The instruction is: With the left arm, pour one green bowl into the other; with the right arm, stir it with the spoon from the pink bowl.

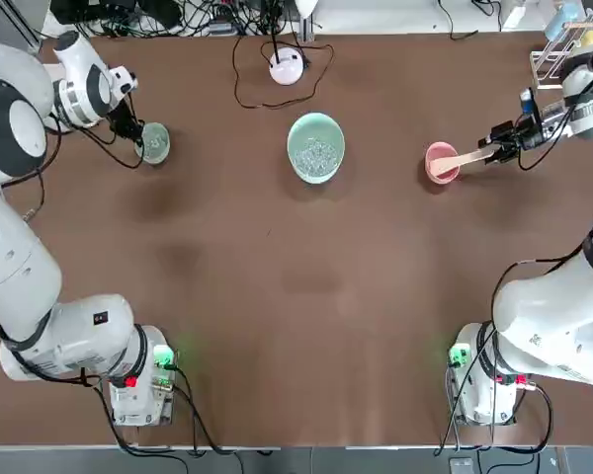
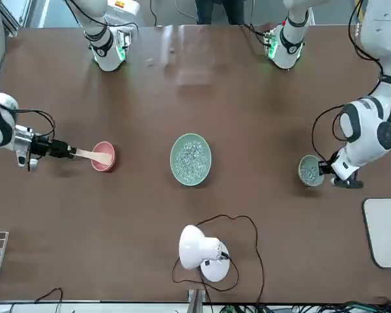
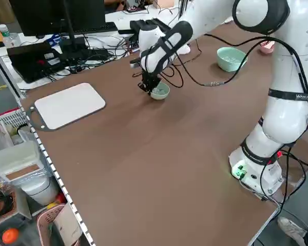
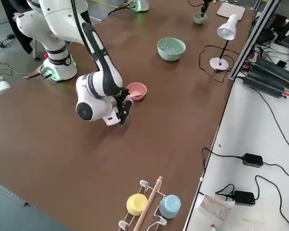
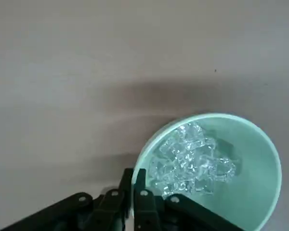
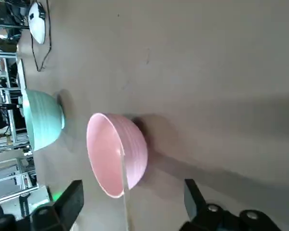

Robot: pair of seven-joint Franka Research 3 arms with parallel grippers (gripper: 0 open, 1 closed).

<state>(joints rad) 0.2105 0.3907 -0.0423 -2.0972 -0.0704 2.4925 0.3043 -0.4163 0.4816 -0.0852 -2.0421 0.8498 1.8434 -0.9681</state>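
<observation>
The large mint-turquoise bowl (image 1: 315, 146), holding clear bits, is the landmark. Well to its left, the left gripper (image 1: 138, 137) pinches the small sage-green bowl (image 1: 155, 142), also holding clear bits; that rim grip could slip and spill. Right of it, the right gripper (image 1: 498, 151) stands spread about the wooden spoon (image 1: 465, 161) in the pink bowl (image 1: 439, 163).

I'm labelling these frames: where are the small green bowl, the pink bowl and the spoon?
small green bowl (image 1: 155, 143): top view, on its inside with the clear bits.
pink bowl (image 2: 105, 160): front view, on its inner floor.
spoon (image 1: 466, 158): top view, mid-handle.
</observation>
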